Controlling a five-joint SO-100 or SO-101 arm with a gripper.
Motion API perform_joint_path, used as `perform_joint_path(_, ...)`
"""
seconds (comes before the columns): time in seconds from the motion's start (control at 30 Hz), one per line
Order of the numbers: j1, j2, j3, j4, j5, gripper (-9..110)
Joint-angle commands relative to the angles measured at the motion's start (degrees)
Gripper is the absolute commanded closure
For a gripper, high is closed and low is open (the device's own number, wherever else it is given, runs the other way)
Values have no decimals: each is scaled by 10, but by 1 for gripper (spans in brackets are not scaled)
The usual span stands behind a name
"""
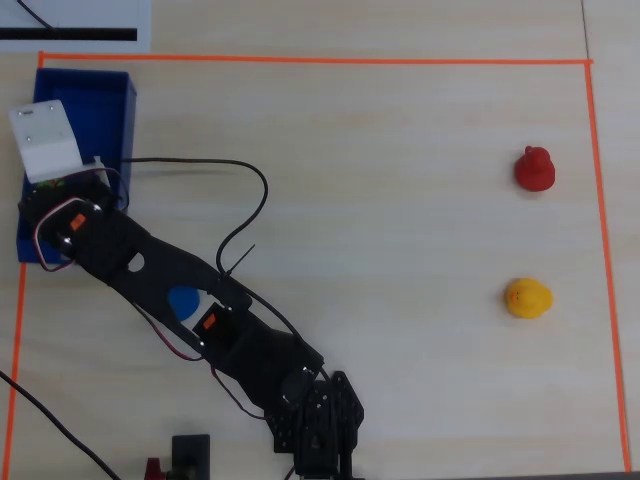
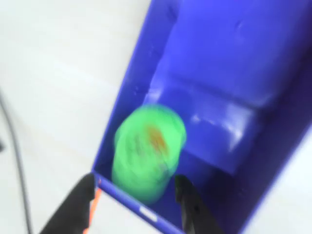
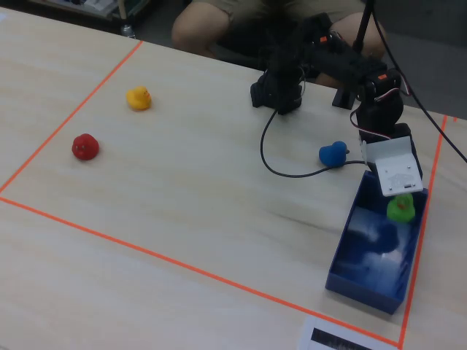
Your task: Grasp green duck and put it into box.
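The green duck (image 2: pixel 148 148) shows as a blurred lime shape inside the near end of the blue box (image 2: pixel 234 58) in the wrist view. My gripper (image 2: pixel 135 180) hangs over that end with its jaws spread. A gap shows between the left finger (image 2: pixel 80 202) and the duck, so the gripper is open and grips nothing. In the fixed view the green duck (image 3: pixel 400 208) sits just under my white wrist block (image 3: pixel 394 166), over the far end of the box (image 3: pixel 365 286). From overhead that white block (image 1: pixel 45 140) covers the gripper and the duck above the box (image 1: pixel 100 90).
A blue duck (image 1: pixel 183 300) lies partly under my arm, close to the box (image 3: pixel 333 154). A red duck (image 1: pixel 535 168) and a yellow duck (image 1: pixel 527 298) stand far across the table. Orange tape (image 1: pixel 300 60) frames the work area. A black cable (image 1: pixel 240 200) loops beside the arm.
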Motion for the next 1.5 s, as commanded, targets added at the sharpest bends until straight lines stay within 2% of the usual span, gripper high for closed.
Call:
perform_joint_path(0.0,12,19,-14,-1,-12,78)
perform_joint_path(0.07,11,25,-14,10,-27,78)
perform_joint_path(0.2,18,31,-49,49,-50,101)
perform_joint_path(0.4,14,107,-102,200,-100,101)
perform_joint_path(0.53,-9,169,-102,349,-140,101)
perform_joint_path(0.63,-18,229,-27,402,-152,101)
perform_joint_path(0.77,-4,338,144,396,-163,101)
perform_joint_path(1.0,91,571,380,313,-173,101)
perform_joint_path(1.3,265,975,790,94,-188,101)
perform_joint_path(1.47,317,1202,978,43,-196,101)
